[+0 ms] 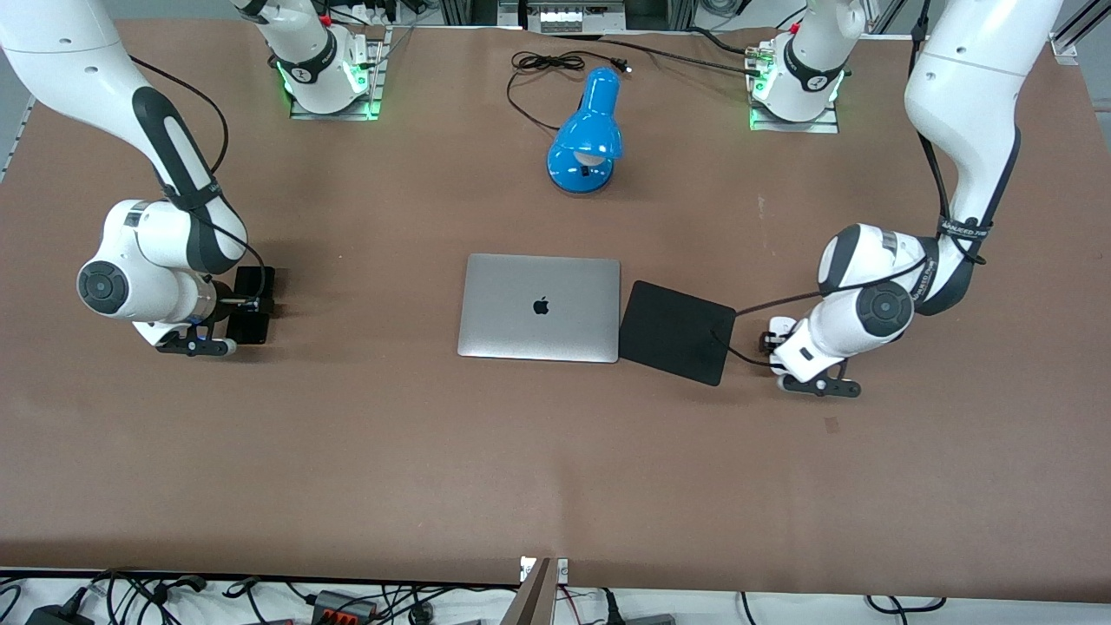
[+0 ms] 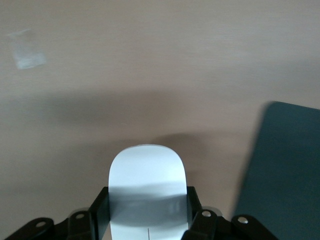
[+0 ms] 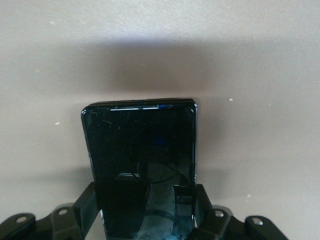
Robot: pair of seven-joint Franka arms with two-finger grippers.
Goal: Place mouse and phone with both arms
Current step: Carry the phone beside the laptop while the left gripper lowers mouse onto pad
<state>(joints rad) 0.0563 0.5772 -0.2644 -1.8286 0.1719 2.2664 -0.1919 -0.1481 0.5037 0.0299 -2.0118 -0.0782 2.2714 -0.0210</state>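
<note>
My left gripper [image 1: 772, 341] is down low by the table, just beside the edge of the mouse pad [image 1: 677, 332] toward the left arm's end. In the left wrist view its black fingers [image 2: 100, 215] press both sides of the white oval mouse [image 2: 147, 172], so the left gripper [image 2: 147, 216] is shut on it. My right gripper [image 1: 246, 306] is low over the table toward the right arm's end. It is shut on the slim black phone [image 1: 260, 282]. In the right wrist view the phone [image 3: 142, 150] sits face up between the fingers [image 3: 85, 207] of the right gripper [image 3: 145, 216].
A closed silver laptop [image 1: 540, 305] lies mid-table with the black mouse pad touching its side toward the left arm's end; the pad also shows in the left wrist view [image 2: 285, 175]. A blue desk lamp [image 1: 588, 139] with its black cable [image 1: 542, 62] lies farther from the front camera.
</note>
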